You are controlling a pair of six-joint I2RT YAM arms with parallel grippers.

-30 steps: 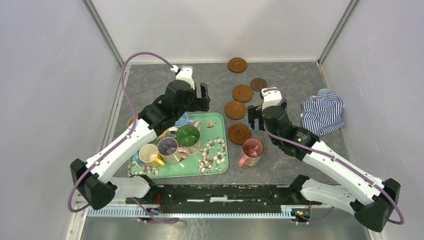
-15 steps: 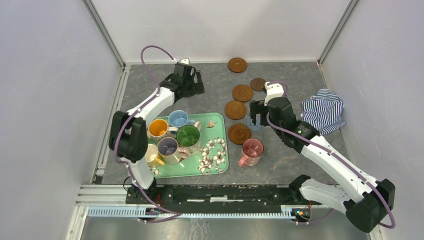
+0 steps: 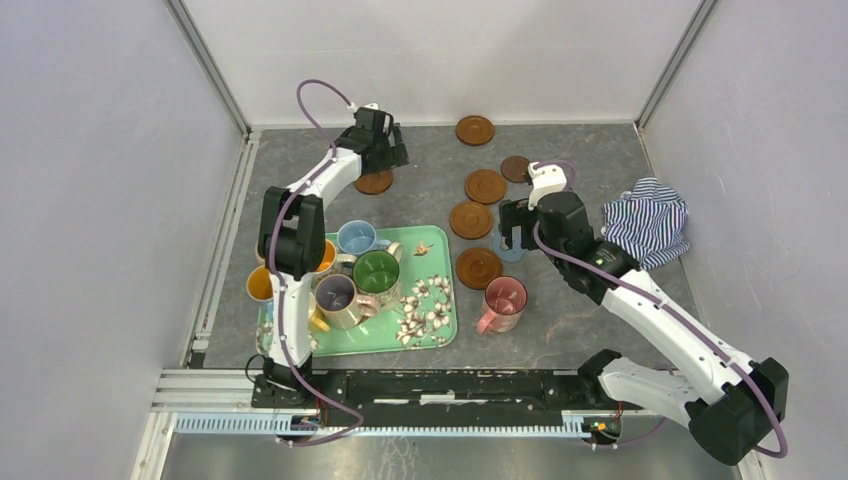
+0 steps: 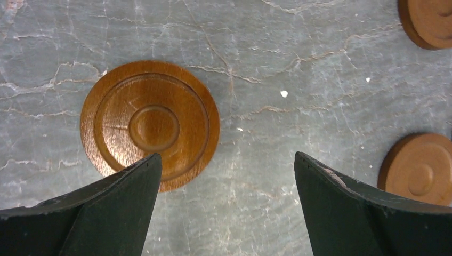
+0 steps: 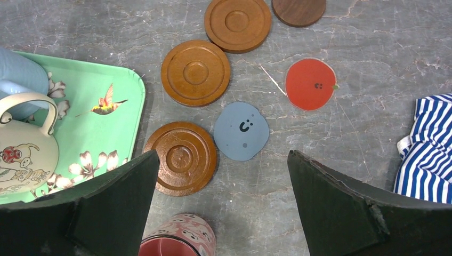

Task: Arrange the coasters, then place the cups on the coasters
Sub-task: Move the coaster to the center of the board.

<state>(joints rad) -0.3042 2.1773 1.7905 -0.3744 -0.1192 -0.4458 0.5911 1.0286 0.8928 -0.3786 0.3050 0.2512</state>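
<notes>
Across the counter (image 3: 600,165) the coasters (image 5: 195,72) lie loose, none carrying a cup; the pink cup (image 3: 505,297) stands beside one, other cups (image 3: 376,270) crowd the tray (image 3: 443,330). Both left fingers (image 4: 106,213) and right fingers (image 5: 341,208) gape wide, empty. Nearly everything is left to do.

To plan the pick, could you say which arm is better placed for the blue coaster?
Probably right: the right gripper hangs open over the blue coaster; the left gripper is over a wooden coaster.
</notes>
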